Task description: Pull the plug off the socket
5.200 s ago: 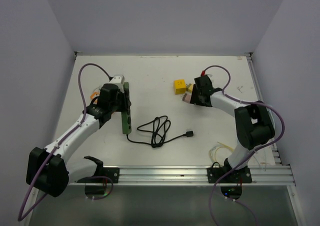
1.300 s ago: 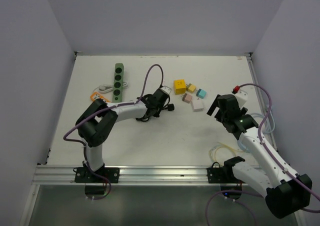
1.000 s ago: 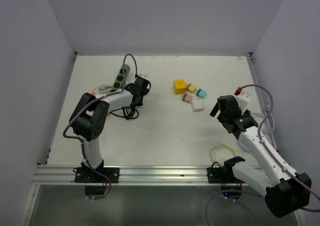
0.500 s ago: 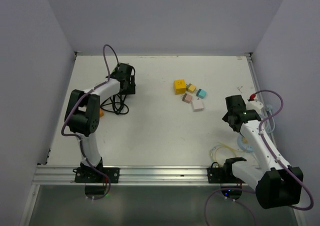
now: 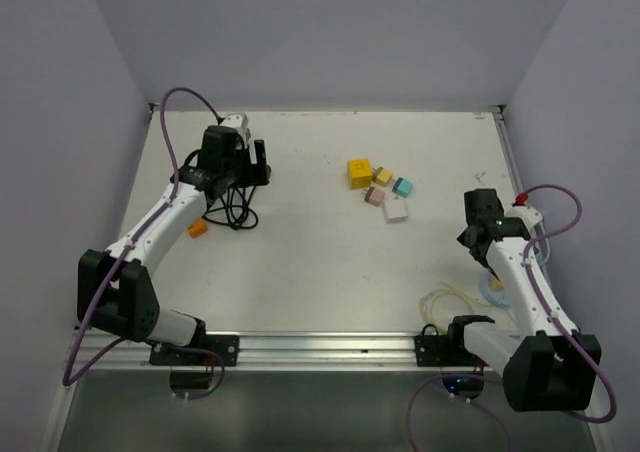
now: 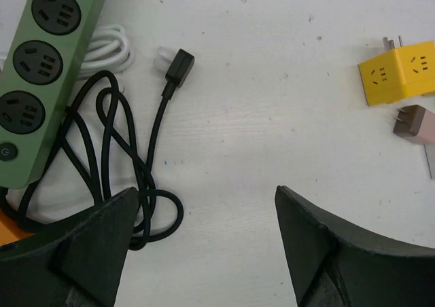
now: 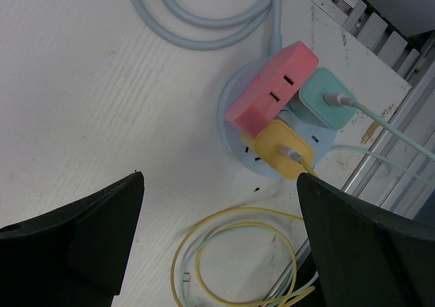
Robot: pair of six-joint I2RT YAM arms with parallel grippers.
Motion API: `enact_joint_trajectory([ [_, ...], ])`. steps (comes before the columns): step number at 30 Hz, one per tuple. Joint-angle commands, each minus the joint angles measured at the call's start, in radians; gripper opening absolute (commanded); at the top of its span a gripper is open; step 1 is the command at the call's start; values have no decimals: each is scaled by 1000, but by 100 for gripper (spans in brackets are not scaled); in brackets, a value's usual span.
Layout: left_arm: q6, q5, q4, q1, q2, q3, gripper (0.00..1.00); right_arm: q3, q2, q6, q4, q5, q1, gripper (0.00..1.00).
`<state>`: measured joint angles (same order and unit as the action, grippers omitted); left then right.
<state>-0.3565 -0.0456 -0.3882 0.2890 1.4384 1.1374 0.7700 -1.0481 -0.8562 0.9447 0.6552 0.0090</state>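
Observation:
A green power strip (image 6: 39, 66) lies at the left of the left wrist view, its sockets bare. The black plug (image 6: 178, 66) rests loose on the table beside it, and its black cable (image 6: 102, 154) is coiled against the strip. My left gripper (image 6: 205, 198) hangs open above the table just right of the coil, holding nothing. In the top view it (image 5: 258, 162) is left of centre. My right gripper (image 7: 221, 185) is open above a round pale-blue socket (image 7: 233, 110) that carries a pink plug (image 7: 272, 89), a teal plug (image 7: 321, 100) and a yellow plug (image 7: 282, 147).
A yellow cube adapter (image 6: 401, 79) and a small brown-pink adapter (image 6: 416, 122) lie right of the left gripper. A white cord (image 6: 112, 45) sits by the strip. Looped yellow cable (image 7: 231, 259) and pale-blue cable (image 7: 197, 22) surround the round socket, with the table's metal rail (image 7: 387, 42) close by.
The left gripper carried the black cable back-left to the green strip and opened, leaving the plug on the table. The right arm swung right, over the round socket.

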Motion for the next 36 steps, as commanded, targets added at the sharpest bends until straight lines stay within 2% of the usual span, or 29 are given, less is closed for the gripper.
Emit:
enact_joint_trajectory([
  [1,5,70,2,-1,-33,-33,85,80,3,-9,28,31,-6,98],
  [6,11,67,-9,-1,-29,-25,85,146,19,2,49,-19,-6,98],
  [11,8,73,-6,-1,-9,-8,85,167,-3,17,54,60,-4,98],
  [17,16,69,-15,-1,-3,16,85,108,-66,11,17,-29,-142,97],
  [23,25,66,-29,-1,2,21,85,63,-73,14,-27,-60,-211,95],
  [36,27,70,-29,-1,-7,2,85,-14,-130,17,-113,-92,-267,88],
])
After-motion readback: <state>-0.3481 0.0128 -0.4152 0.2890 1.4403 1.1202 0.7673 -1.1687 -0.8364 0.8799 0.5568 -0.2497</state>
